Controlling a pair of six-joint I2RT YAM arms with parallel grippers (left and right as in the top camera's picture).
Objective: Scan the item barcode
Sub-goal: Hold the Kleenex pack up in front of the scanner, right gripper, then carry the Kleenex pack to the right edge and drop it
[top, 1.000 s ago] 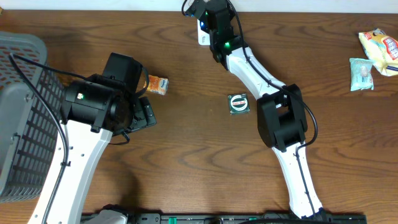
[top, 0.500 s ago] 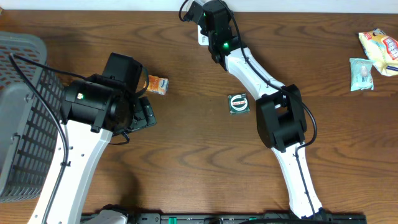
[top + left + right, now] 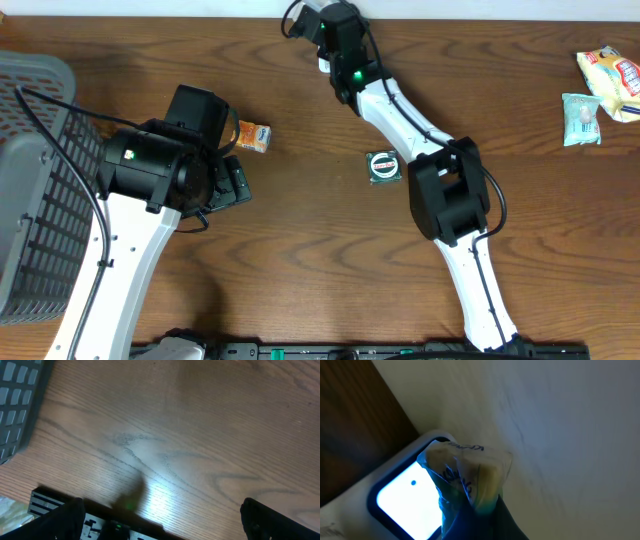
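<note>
In the right wrist view, my right gripper (image 3: 481,519) is shut on the item (image 3: 470,472), a crinkled clear packet with yellowish contents and blue print. The packet hangs over the glowing white window of the white scanner (image 3: 402,500), at the table's back edge by the pale wall. From overhead the right gripper (image 3: 338,28) covers the packet, and only a white strip of the scanner (image 3: 322,66) shows. My left gripper (image 3: 170,527) is open over bare wood, holding nothing. Overhead, the left gripper (image 3: 228,182) sits at mid-left.
A small orange box (image 3: 253,137) lies beside the left arm. A square dark packet (image 3: 383,166) rests mid-table. A grey basket (image 3: 40,180) fills the left edge. A yellow-and-red snack packet (image 3: 610,72) and a pale green one (image 3: 582,118) lie far right.
The right gripper has shifted a little left and away from the back edge with the packet. The left arm has not moved.
</note>
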